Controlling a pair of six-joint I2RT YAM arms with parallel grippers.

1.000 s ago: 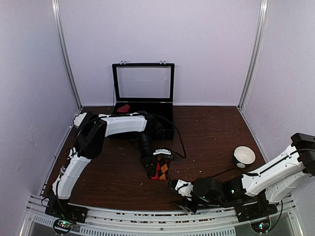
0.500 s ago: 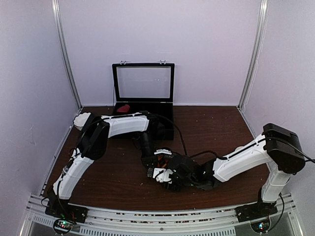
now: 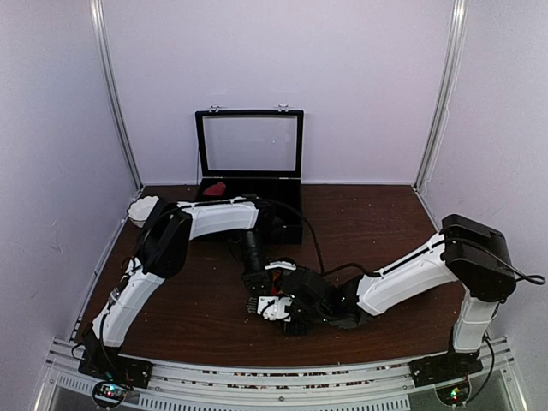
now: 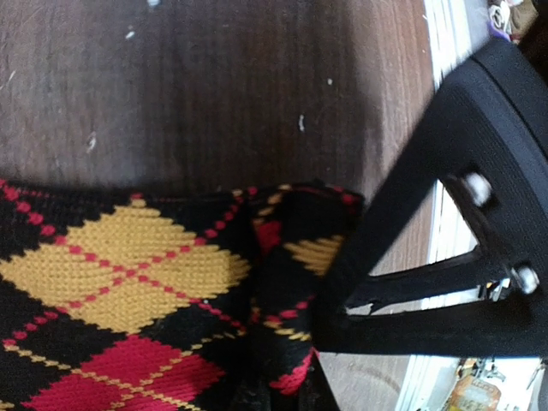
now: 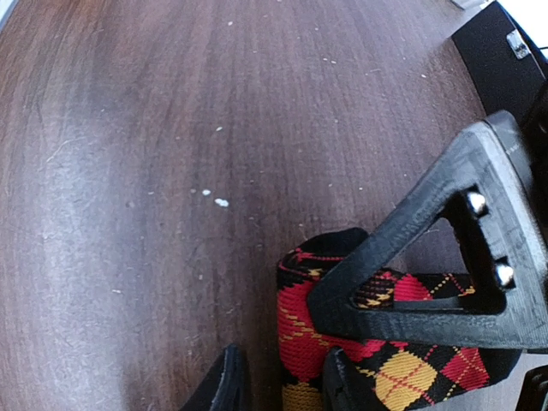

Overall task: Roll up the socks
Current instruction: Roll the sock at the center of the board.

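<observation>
The black argyle sock (image 4: pixel 120 282) with red and orange diamonds lies on the brown table (image 3: pixel 377 223), folded into a roll at one end (image 5: pixel 312 321). In the top view only a red scrap of it (image 3: pixel 283 274) shows between the two grippers. My left gripper (image 3: pixel 259 289) is shut on a fold of the sock (image 4: pixel 287 342), and one black finger (image 4: pixel 428 282) shows beside it. My right gripper (image 5: pixel 282 385) is open, its fingertips (image 5: pixel 227 381) straddling the roll's edge, right next to the left gripper (image 5: pixel 445 248). The pink striped sock cannot be made out.
An open black case (image 3: pixel 248 184) with a clear lid stands at the back centre, and a reddish bundle (image 3: pixel 214 188) lies in it. A white object (image 3: pixel 141 208) sits at the far left. The right arm (image 3: pixel 411 270) stretches across the right half of the table.
My right arm swung from the near right edge to the table's middle and set its open gripper at the sock. The left gripper stayed holding the sock, shifting slightly.
</observation>
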